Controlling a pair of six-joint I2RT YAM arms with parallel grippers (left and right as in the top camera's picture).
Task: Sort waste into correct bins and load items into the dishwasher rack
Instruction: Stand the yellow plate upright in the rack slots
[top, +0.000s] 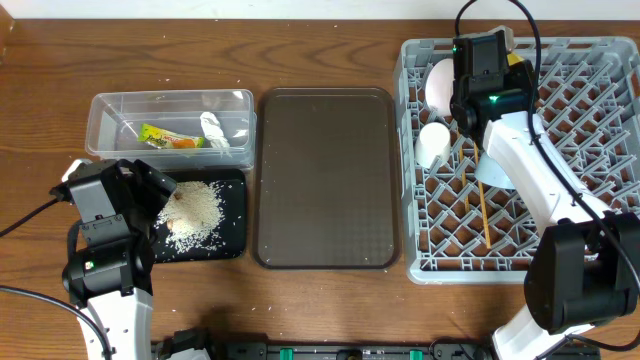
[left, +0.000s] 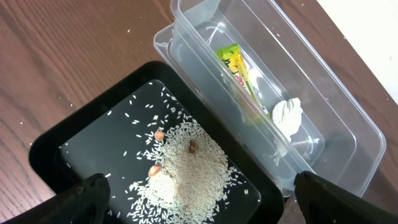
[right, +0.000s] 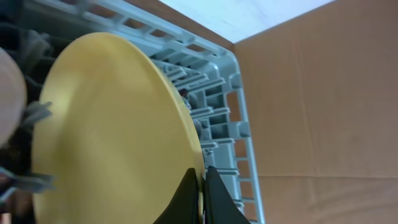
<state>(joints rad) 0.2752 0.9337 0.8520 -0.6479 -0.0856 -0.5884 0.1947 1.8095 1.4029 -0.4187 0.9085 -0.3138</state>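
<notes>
The yellow plate (right: 112, 124) stands on edge among the pegs of the grey dishwasher rack (right: 239, 130). My right gripper (right: 200, 186) is shut on its rim. From overhead this gripper (top: 485, 62) hangs over the rack's (top: 590, 130) far left part and covers most of the plate. A white bowl (top: 440, 82), a small white cup (top: 433, 143) and chopsticks (top: 484, 210) lie in the rack. My left gripper (left: 202, 205) is open above the rice scraps (left: 193, 168) in the black tray (left: 81, 143). The clear tub (left: 348, 124) holds the wrapper (left: 235, 65) and the tissue (left: 287, 115).
A large dark brown serving tray (top: 325, 180) lies between the black tray (top: 232, 190) and the rack. The clear tub (top: 110, 110) sits just behind the black tray. A few brownish bits lie among the rice.
</notes>
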